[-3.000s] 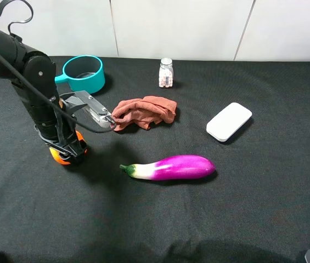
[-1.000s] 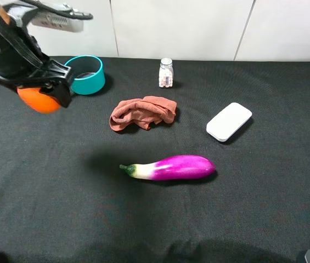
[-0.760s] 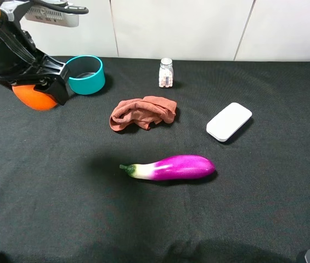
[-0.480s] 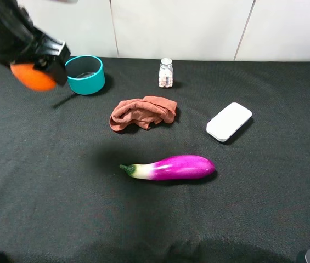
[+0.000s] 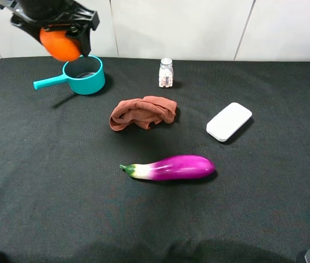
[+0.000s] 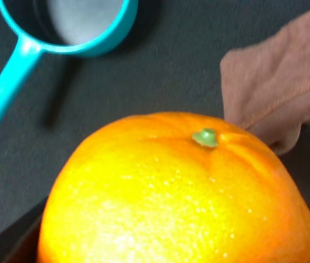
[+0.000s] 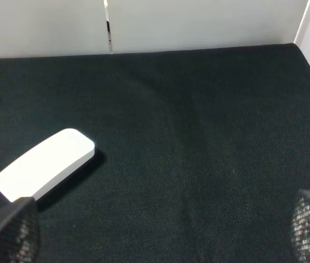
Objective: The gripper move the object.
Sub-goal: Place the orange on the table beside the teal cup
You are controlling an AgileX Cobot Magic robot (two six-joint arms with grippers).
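Note:
My left gripper is shut on the round orange fruit and holds it high in the air at the far left, just above and left of the teal pot. In the left wrist view the orange fills the lower middle of the frame with its green stem end facing the camera; the teal pot and the brown cloth lie below it. My right gripper is open and empty, its two mesh-padded fingertips wide apart above the black table.
On the black table lie a purple eggplant, a crumpled brown cloth, a small pill bottle and a white flat box, which also shows in the right wrist view. The pot's handle points left.
My left gripper has lifted the orange off the table at the left and carried it up and back, to above the teal pot. Nothing else has moved.

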